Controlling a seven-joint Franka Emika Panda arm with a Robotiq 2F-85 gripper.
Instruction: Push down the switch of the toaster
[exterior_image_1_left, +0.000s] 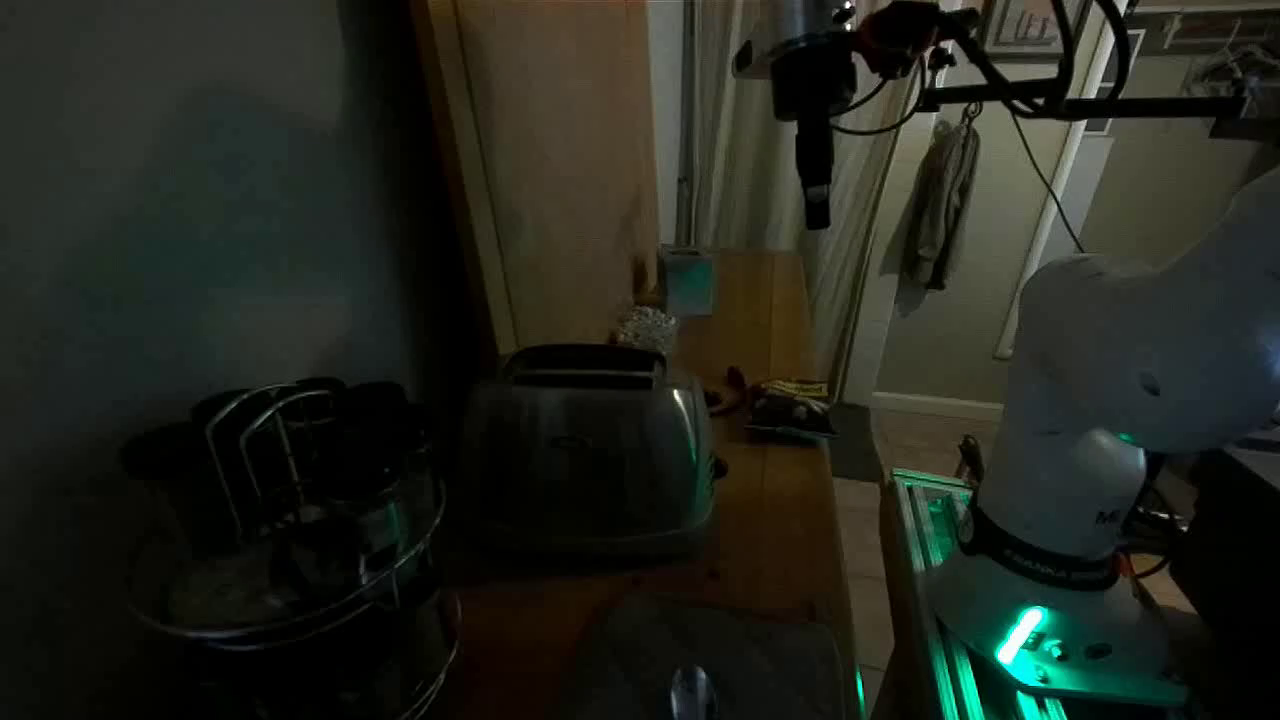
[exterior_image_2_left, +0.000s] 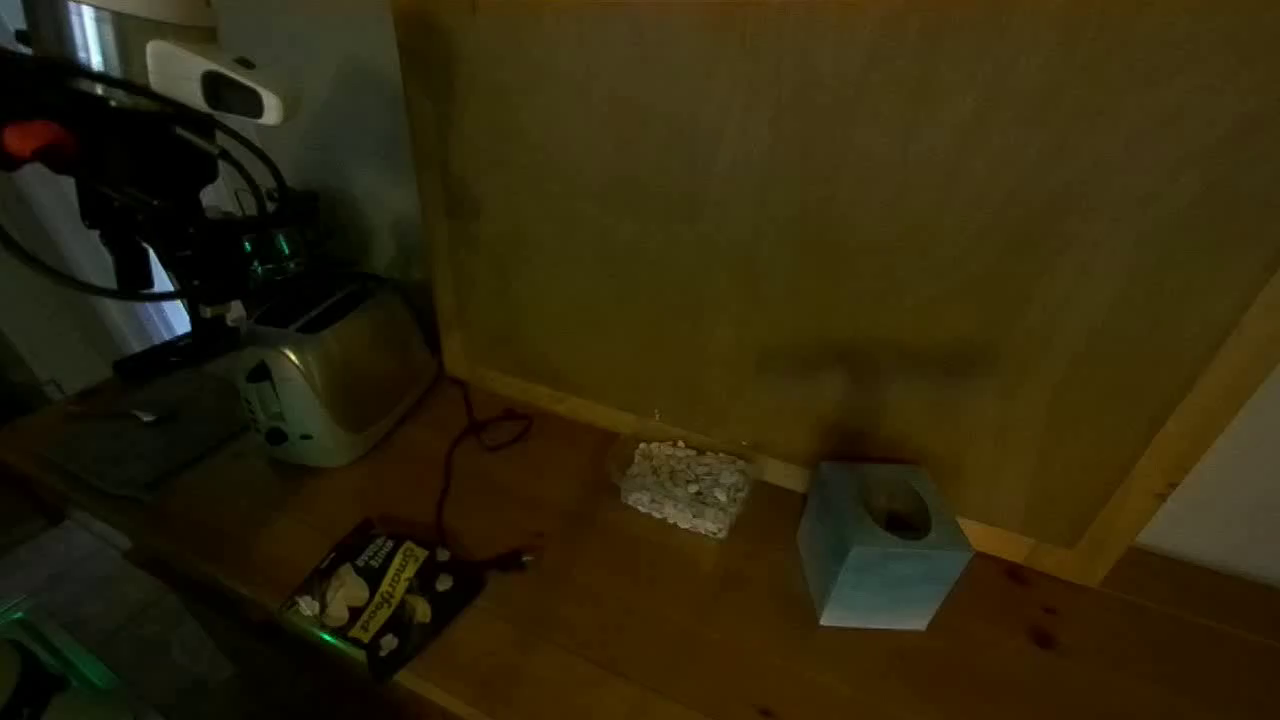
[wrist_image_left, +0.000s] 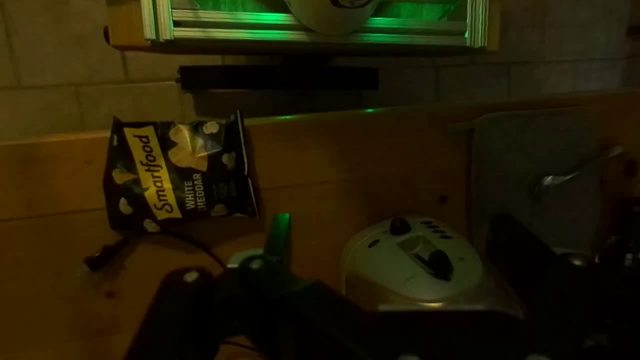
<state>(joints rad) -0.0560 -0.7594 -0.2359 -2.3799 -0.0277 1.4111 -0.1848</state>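
Well left of the pincer (exterior_image_1_left: 817, 215) and lower than it, in an exterior view, stands a round wire rack (exterior_image_1_left: 245, 632) of dark objects, too dim to make out further. Closer to the pincer, also left and below, the brushed-silver toaster (exterior_image_1_left: 590, 460) sits on the wooden surface (exterior_image_1_left: 770, 510), apart from the pincer. In the wrist view the toaster's end shows between the pincer's fingers (wrist_image_left: 280, 235), which are spread wide, one on either side; the toaster's lever (wrist_image_left: 440, 265) stands at the upper end of its slot. Next, left of the pincer and beneath its level, come a clear container (exterior_image_1_left: 647, 328) of pale pieces, a light-blue box (exterior_image_1_left: 688, 285) and, nearest the camera, a grey mat (exterior_image_1_left: 765, 655) with a spoon (exterior_image_1_left: 692, 690) on it. Almost straight under the pincer, in an exterior view, lies a black Smartfood bag (exterior_image_1_left: 790, 410), a plug (exterior_image_2_left: 515, 562) near it. To the pincer's right a garment (exterior_image_1_left: 945, 200) hangs, and farther right, lower down, stands the white arm (exterior_image_1_left: 1060, 460).
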